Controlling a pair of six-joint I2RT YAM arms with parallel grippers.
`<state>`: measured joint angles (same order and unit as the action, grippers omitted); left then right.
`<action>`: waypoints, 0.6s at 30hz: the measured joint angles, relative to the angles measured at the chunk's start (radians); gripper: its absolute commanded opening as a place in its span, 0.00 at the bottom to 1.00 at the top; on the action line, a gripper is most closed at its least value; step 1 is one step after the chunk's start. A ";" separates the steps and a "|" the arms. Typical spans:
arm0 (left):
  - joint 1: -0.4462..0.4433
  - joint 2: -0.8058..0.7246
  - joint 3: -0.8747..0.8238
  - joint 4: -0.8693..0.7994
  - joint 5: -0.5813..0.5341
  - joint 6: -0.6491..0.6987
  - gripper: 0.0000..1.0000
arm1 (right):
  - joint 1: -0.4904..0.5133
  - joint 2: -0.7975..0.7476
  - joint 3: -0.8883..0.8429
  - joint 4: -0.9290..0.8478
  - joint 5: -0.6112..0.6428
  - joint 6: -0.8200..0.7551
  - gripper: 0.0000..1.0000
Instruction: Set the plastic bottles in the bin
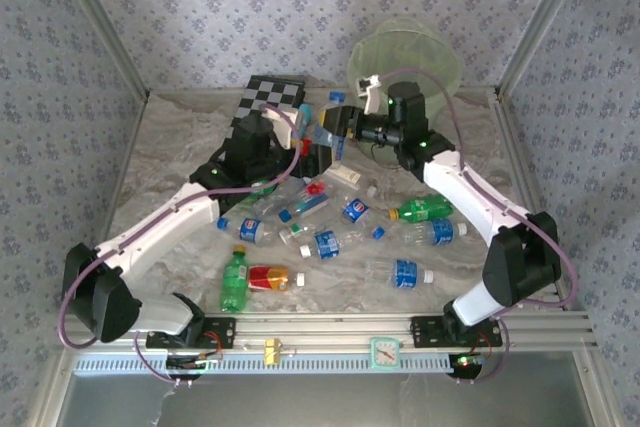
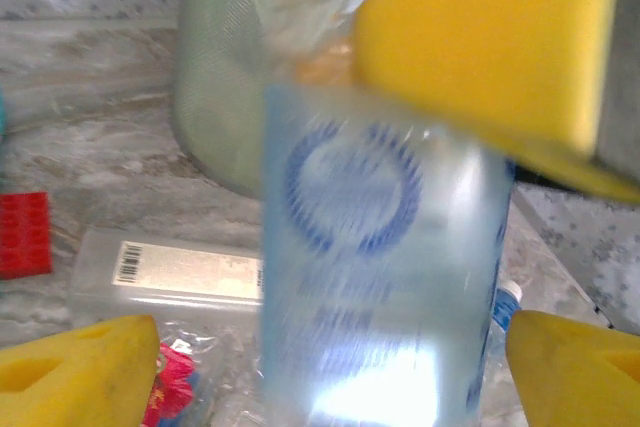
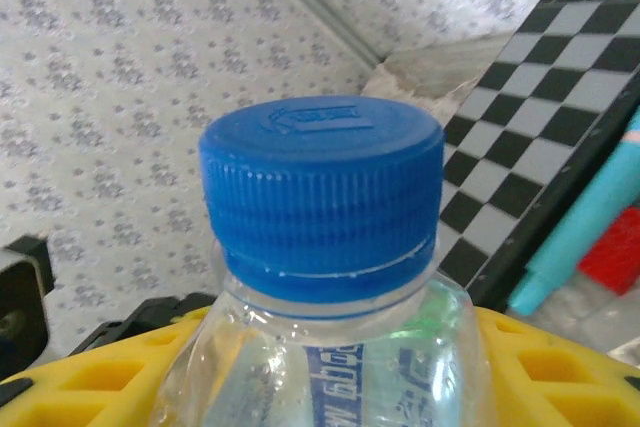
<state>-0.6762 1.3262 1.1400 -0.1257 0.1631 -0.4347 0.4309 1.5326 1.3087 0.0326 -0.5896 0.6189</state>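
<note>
Overhead, my two claws meet above the far middle of the desk [image 1: 160,147], just to the right of the checkerboard [image 1: 268,97] at the far edge. My left claw [image 1: 303,137] and my right claw [image 1: 338,127] face each other with the blue-capped bottle [image 1: 322,139] between them, off the surface. The bin [image 1: 405,52] stands at the far edge toward the right corner, just behind my right wrist. The loose bottles [image 1: 405,272] lie scattered across the middle of the desk, with a green one and a red-and-yellow one closest to the near edge. Bare desk runs along the left and right edges and into the far left corner.

From my left wrist, my left claw [image 2: 330,372] stands released. Its yellow fingers [image 2: 80,367] are spread wide to either side of the blurred bottle, with a gap on the left and the right finger just beside it. A pad of my right claw lies across the bottle's upper part. The bin wall rises behind, upper left. On the desk below lie a flat clear pack [image 2: 170,277] and, at the frame's left edge, a red block [image 2: 25,232].

From my right wrist, my right claw [image 3: 330,377] is clenched on the bottle below its shoulder, cap uppermost. The wallpapered wall [image 3: 130,67] sits behind, with the checkerboard and a cyan tube [image 3: 590,217] to the right.
</note>
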 measured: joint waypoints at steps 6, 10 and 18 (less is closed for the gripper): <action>0.062 -0.067 -0.053 -0.024 -0.135 -0.079 0.95 | -0.095 0.008 0.215 -0.147 0.061 -0.094 0.51; 0.158 -0.068 -0.080 -0.084 -0.195 -0.190 0.94 | -0.153 0.027 0.358 -0.177 0.105 -0.122 0.51; 0.225 -0.068 -0.172 -0.170 -0.209 -0.324 1.00 | -0.242 0.141 0.555 -0.243 0.283 -0.177 0.51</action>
<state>-0.4515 1.2587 0.9676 -0.2958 -0.0460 -0.7586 0.1890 1.6733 1.8633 -0.2108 -0.3069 0.4423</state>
